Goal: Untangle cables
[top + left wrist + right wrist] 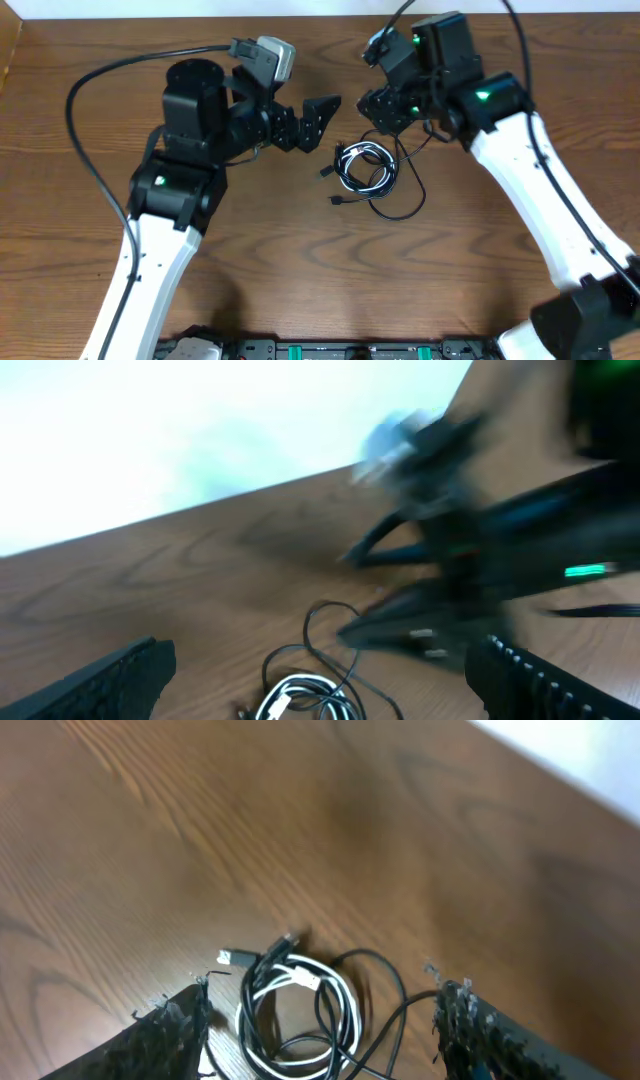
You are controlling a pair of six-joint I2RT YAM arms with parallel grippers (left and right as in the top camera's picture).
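The cables (365,165) lie in a tangled coil on the wooden table, white and black strands wound together. A loose black loop (405,200) trails to the right, and a small plug (338,201) pokes out to the left. My right gripper (385,118) hovers just behind the coil. In the right wrist view it (320,1020) is open, its fingers either side of the cables (300,1010) and holding nothing. My left gripper (318,125) is left of the coil and wide open. In its wrist view it (320,680) frames the cables (305,695), with the right arm (480,590) blurred beyond.
The table (300,260) is bare dark wood around the coil. A thick black robot wire (90,110) arcs at the far left. The table's back edge meets a white wall (200,430). Both white arm links (150,270) (540,190) slant in from the front.
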